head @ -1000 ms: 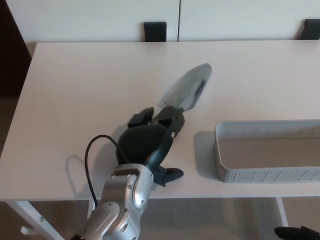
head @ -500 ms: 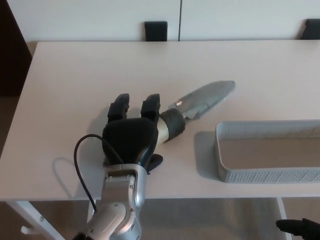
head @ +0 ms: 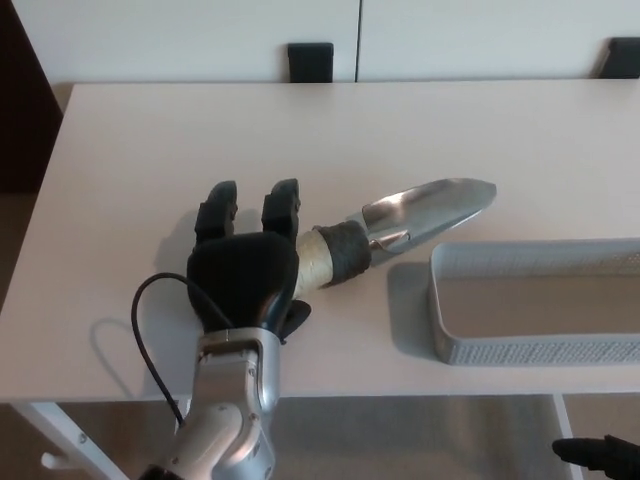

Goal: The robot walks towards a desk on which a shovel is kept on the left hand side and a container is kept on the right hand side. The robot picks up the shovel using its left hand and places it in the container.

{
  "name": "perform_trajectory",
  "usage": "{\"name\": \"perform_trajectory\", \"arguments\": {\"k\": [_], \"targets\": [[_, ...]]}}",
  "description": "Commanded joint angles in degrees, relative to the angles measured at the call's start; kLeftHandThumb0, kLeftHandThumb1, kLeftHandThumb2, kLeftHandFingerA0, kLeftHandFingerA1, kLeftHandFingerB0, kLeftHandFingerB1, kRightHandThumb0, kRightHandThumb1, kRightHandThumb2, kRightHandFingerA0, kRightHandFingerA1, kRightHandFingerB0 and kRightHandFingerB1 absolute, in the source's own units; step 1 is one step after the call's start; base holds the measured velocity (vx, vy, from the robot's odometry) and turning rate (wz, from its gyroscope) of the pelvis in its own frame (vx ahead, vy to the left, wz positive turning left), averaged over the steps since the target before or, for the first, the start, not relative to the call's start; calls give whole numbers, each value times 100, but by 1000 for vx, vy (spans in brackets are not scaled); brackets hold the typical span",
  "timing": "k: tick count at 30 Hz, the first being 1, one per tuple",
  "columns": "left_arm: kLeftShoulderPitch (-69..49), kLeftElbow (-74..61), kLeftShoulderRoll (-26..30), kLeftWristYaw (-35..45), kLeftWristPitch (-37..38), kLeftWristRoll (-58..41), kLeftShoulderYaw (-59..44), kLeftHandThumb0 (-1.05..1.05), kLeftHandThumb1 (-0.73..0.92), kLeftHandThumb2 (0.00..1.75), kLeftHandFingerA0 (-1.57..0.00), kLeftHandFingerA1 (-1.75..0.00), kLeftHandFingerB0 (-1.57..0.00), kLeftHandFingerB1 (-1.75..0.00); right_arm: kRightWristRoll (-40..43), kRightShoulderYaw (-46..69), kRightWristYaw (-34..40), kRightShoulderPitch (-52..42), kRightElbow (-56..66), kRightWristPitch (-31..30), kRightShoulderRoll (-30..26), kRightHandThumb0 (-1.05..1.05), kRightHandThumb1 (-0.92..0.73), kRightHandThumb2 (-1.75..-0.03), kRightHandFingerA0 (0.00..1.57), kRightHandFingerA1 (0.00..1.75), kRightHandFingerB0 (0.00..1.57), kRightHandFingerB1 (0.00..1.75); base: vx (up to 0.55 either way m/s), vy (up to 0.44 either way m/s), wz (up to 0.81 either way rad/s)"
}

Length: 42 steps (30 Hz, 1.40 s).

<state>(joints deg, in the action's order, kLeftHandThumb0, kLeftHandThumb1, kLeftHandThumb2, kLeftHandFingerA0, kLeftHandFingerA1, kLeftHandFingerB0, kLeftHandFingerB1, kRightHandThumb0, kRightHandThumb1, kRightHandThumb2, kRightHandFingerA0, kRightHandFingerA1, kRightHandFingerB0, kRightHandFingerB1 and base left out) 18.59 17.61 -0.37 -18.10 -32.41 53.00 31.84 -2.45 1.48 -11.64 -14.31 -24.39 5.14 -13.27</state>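
The shovel (head: 420, 208) has a shiny metal blade, a black collar and a tan wooden handle (head: 318, 258). My left hand (head: 245, 270) is open at that handle near the desk's front middle, its back turned up to the camera. The blade points right and slightly away, its tip above the desk just beyond the far left corner of the grey mesh container (head: 500, 350). The container stands at the front right, with nothing visible inside. A small black part of my right hand (head: 600, 455) shows low at the bottom right, below the desk edge.
The white desk (head: 150, 150) fills the view, with its front edge close to me. Two black fittings show at its far edge. A black cable (head: 150, 300) loops off my left forearm.
My left hand has turned and shifted slightly left with the shovel. The blade has swung clockwise, from pointing away to pointing right toward the container.
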Motion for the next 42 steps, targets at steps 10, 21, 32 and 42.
{"name": "perform_trajectory", "arguments": {"k": [10,21,32,42], "targets": [[946,1087,447,3066,1542,-2220,-668,-56,47,68,-23,-40,-8,-30,-53,-70,-112,51,3,-7,-141,-17,-49,-54,76,61,53,49,0,0,0],[1451,2288,416,3357,2249,-2419,-792,-5,88,65,-89,-60,-64,-45,-205,-219,-286,273,153,-128,-334,-21,-49,-54,76,60,53,48,0,0,0],[1244,2532,480,2306,2794,-2327,-1148,-17,83,64,-86,-96,-63,-56,-267,-318,-378,408,153,-214,-451,-20,-50,-54,75,58,54,48,0,0,0],[1092,2244,162,1963,2963,-3101,-2013,-5,87,67,-79,-130,-73,-69,-265,-383,-384,408,129,-206,-501,-27,-46,-62,75,62,53,52,0,0,0]]}}
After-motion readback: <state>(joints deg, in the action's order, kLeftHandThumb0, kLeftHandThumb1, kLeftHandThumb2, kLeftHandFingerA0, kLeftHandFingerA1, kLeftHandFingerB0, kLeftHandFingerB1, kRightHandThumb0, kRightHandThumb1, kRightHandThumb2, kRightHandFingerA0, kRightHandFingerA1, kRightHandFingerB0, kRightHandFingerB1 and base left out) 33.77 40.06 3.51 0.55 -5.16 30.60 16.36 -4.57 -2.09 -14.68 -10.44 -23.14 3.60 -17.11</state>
